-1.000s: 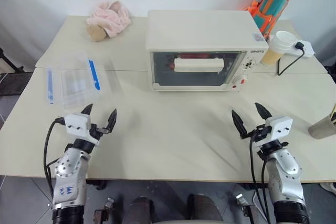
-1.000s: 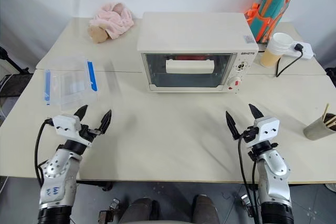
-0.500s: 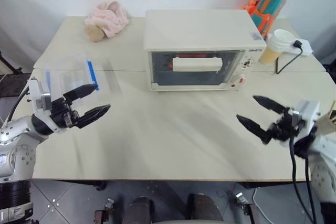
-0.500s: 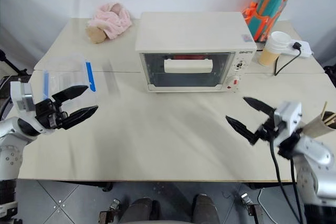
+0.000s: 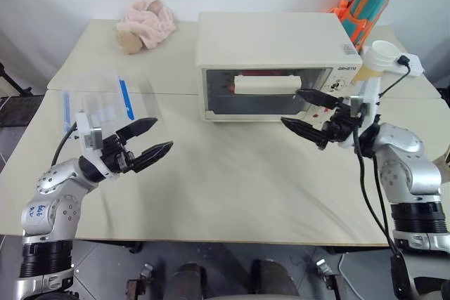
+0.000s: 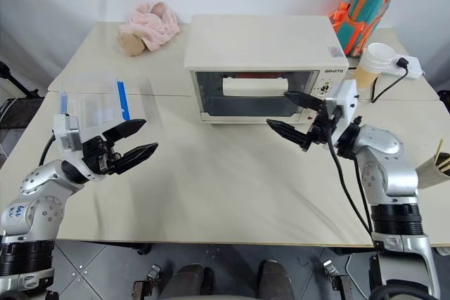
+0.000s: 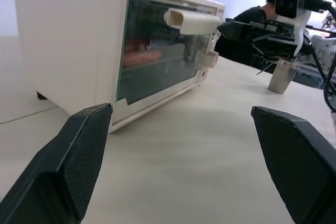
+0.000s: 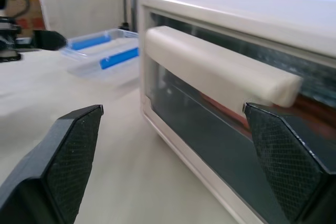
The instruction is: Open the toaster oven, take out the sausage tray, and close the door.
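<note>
The cream-white toaster oven stands at the back middle of the table. Its glass door is shut, and the wide bar handle sits across the top of it. Reddish sausages on the sausage tray show dimly through the glass. My right gripper hovers open just in front of the door's right end. It points left, with its upper finger level with the handle and touching nothing. My left gripper is open and empty over the table's front left, pointing right toward the oven.
A clear plastic box with blue clips lies behind the left gripper. A pink plush toy sits at the back left. A paper cup and a plugged-in socket stand right of the oven, and a cup with sticks at the right edge.
Both arms have risen and swung inward. The right gripper travelled left and up to the oven's front. The left gripper turned to point right. Both stayed open and the door stayed shut.
</note>
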Robot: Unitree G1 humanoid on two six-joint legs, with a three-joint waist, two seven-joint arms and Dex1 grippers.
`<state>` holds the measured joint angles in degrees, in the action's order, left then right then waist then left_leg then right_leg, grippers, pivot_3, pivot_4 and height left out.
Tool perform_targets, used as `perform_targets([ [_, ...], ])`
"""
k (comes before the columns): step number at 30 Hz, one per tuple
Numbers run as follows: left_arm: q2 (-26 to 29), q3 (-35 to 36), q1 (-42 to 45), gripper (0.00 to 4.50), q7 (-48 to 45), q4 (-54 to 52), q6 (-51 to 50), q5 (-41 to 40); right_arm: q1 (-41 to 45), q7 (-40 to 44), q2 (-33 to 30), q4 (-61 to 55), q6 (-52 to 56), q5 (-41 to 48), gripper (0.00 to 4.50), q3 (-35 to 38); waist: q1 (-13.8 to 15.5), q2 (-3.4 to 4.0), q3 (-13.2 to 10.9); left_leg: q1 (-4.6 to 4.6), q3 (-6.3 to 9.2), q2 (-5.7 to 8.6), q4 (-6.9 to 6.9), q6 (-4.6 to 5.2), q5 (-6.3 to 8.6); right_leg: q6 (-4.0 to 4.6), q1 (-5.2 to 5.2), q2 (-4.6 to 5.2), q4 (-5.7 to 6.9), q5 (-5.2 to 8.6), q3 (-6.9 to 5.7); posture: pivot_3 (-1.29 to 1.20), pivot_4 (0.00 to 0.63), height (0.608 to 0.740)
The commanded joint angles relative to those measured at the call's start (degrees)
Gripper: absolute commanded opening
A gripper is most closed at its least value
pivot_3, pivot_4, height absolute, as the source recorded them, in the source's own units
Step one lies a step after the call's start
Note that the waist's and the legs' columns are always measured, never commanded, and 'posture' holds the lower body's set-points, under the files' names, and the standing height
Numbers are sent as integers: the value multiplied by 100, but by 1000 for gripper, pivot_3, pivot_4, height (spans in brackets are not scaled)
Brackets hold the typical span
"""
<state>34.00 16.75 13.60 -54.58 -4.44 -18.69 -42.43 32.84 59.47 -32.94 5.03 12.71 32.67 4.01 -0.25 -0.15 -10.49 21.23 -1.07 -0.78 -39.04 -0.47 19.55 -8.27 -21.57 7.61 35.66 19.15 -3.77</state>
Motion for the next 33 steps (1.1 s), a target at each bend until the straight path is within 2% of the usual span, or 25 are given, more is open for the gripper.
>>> perform_targets([
  [1, -11, 55, 22, 4500, 42, -238, 57, 15, 131, 88, 36, -53, -103, -18, 4472, 85, 1, 0, 0, 0, 0, 0, 0, 0, 0, 0, 0, 0, 0, 0, -1, 0, 150, 740],
  [4, -48, 46, -13, 4500, 73, -276, 70, 29, 102, 151, 46, -110, -98, 6, 4472, 105, 12, 0, 0, 2, 3, 2, 0, 0, 0, -1, 0, 2, 0, -1, -3, 0, 150, 740],
  [12, -87, 97, -109, 4500, 170, -375, 72, 42, -315, 517, -493, -204, 340, 47, 4472, 243, 17, 0, 0, 5, 13, 5, 0, 0, 1, -3, 3, 3, -3, -1, -8, 0, 150, 740],
  [18, -119, 41, -58, 4500, 204, -387, 71, 62, 223, 281, -248, 721, -283, -393, 4472, 281, -38, 0, 0, -3, -4, 0, 0, -4, -2, -2, 2, -1, -3, -1, -4, 0, 150, 740],
  [24, -134, 32, -38, 4500, 208, -389, 67, 84, 590, 379, -24, 1124, -654, -527, 4472, 258, -36, 0, -1, 0, -3, 1, 1, -4, -2, -2, 1, 0, -2, -2, -7, 0, 150, 740],
  [28, -150, 33, -31, 4500, 222, -400, 68, 91, 602, 519, 100, 947, -649, -370, 4472, 270, -4, 0, 0, 3, 0, 1, 2, -5, -1, -3, 1, 1, -2, -2, -11, 0, 150, 740],
  [33, -149, 57, 1, 4500, 233, -366, 62, 87, 321, 835, -53, 429, -504, -252, 4472, 261, 1, 1, -1, 4, 7, 1, 2, -5, -1, -3, 1, 1, -3, -2, -11, 0, 150, 740],
])
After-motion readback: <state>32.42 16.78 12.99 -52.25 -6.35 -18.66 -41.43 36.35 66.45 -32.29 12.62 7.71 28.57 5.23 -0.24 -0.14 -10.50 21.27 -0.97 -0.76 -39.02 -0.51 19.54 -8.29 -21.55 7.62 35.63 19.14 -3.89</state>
